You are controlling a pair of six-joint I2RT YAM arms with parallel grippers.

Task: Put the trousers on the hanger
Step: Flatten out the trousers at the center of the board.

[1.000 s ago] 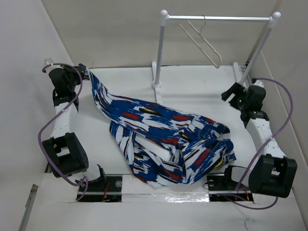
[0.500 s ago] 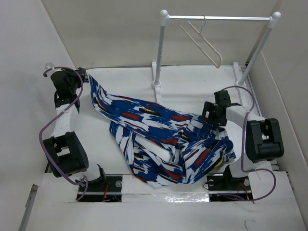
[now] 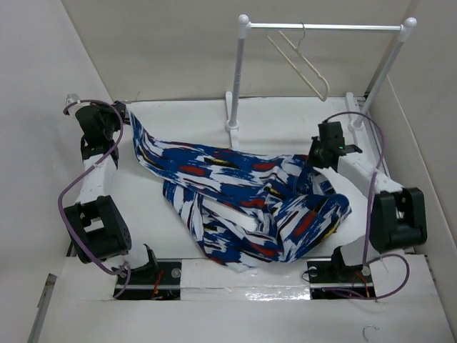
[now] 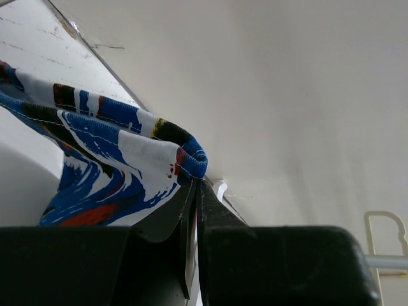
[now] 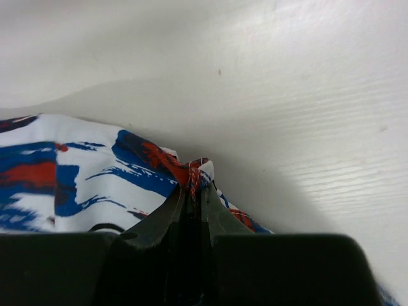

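The blue patterned trousers (image 3: pixel 243 207) lie bunched across the table, one end stretched up to the far left. My left gripper (image 3: pixel 123 113) is shut on that end; the left wrist view shows a blue hem fold (image 4: pixel 185 159) pinched at the tips of my left gripper (image 4: pixel 196 182). My right gripper (image 3: pixel 314 158) is shut on a fold at the trousers' right side; in the right wrist view red and white cloth (image 5: pixel 191 171) bunches between the tips of my right gripper (image 5: pixel 194 188). The cream hanger (image 3: pixel 303 63) hangs from the rail, apart from both grippers.
The white-posted garment rail (image 3: pixel 325 27) stands at the back, its left post foot (image 3: pixel 232 125) just beyond the cloth. Walls close in on the left and right. A purple cable (image 3: pixel 68 193) loops beside the left arm.
My right arm swung in from the right wall to the trousers and its jaws shut on a fold, pulling it up and back. The left gripper kept its hold and stayed put.
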